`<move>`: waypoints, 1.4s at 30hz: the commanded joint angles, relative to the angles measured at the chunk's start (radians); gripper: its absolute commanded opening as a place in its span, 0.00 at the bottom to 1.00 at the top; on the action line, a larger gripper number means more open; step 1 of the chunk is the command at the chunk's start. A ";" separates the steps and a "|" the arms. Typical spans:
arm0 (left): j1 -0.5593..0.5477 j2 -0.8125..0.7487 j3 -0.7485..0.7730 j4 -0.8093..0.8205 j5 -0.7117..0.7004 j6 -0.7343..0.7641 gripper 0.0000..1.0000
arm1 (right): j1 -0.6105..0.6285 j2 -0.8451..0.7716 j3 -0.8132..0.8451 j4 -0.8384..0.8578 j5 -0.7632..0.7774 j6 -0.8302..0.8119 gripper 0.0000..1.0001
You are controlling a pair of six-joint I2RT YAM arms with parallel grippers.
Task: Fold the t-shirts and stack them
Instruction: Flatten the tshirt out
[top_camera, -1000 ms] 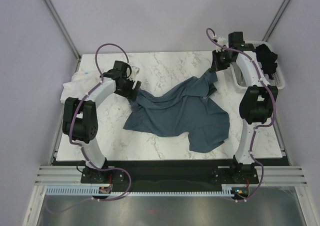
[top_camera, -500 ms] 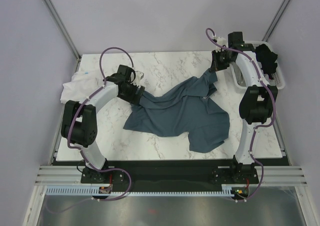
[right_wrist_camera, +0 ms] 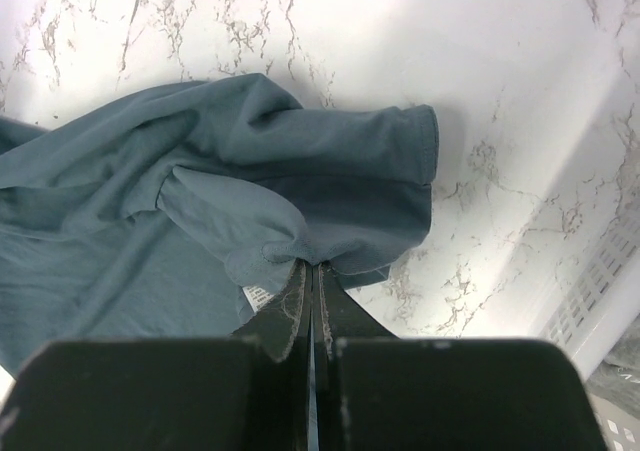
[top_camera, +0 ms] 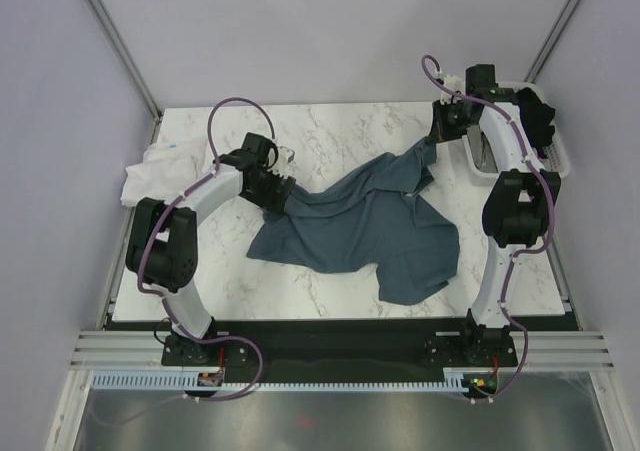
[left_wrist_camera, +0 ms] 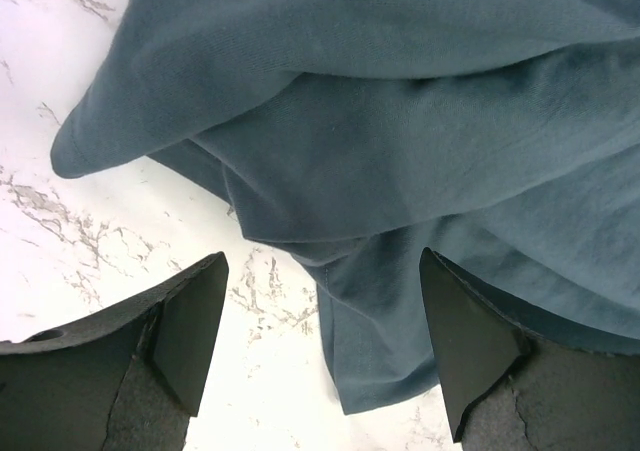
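A slate-blue t-shirt (top_camera: 370, 226) lies crumpled across the middle of the marble table. My right gripper (top_camera: 436, 139) is shut on its far right edge near the collar (right_wrist_camera: 300, 241), holding that part slightly raised. My left gripper (top_camera: 280, 183) is open over the shirt's left end, jaws wide apart, with a hemmed corner of the shirt (left_wrist_camera: 390, 341) between the fingers (left_wrist_camera: 190, 331). A white t-shirt (top_camera: 152, 171) lies bunched at the table's left edge. Dark cloth (top_camera: 535, 116) sits in the basket at the right.
A white plastic lattice basket (top_camera: 556, 156) stands at the table's far right edge, also showing in the right wrist view (right_wrist_camera: 600, 281). Bare marble (top_camera: 340, 131) lies behind the shirt. Grey walls enclose the table on three sides.
My left gripper has moved right and slightly forward onto the shirt's left end. My right gripper has shifted a little right with the shirt edge.
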 commanded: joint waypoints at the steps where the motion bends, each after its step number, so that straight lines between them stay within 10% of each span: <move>1: 0.003 0.017 0.018 0.012 -0.004 -0.020 0.85 | -0.005 -0.042 -0.009 0.026 -0.019 0.009 0.00; 42: 0.000 0.057 0.063 0.012 -0.004 -0.020 0.85 | -0.015 -0.040 -0.014 0.035 -0.016 0.012 0.00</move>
